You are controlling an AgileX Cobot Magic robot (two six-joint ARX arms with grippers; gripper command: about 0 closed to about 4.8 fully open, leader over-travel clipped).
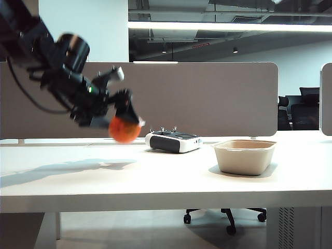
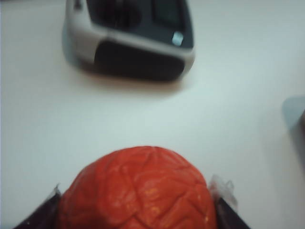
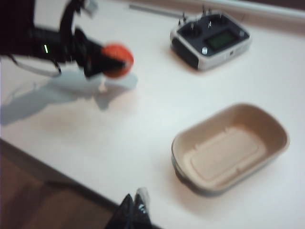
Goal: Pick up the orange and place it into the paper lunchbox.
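The reddish-orange, ribbed orange (image 1: 124, 129) hangs in the air above the left part of the white table, held between the black fingers of my left gripper (image 1: 126, 122). In the left wrist view the orange (image 2: 138, 191) fills the gap between both fingers (image 2: 224, 205). The beige paper lunchbox (image 1: 244, 162) stands empty on the right part of the table, well apart from the orange. My right gripper (image 3: 135, 202) hovers over the table's near edge beside the lunchbox (image 3: 224, 160), its tips together with nothing in them. It does not show in the exterior view.
A white-and-black handheld controller (image 1: 174, 141) lies on the table between the orange and the lunchbox, a little further back. A grey partition (image 1: 207, 98) runs along the table's far side. An office chair base (image 1: 228, 215) shows under the table.
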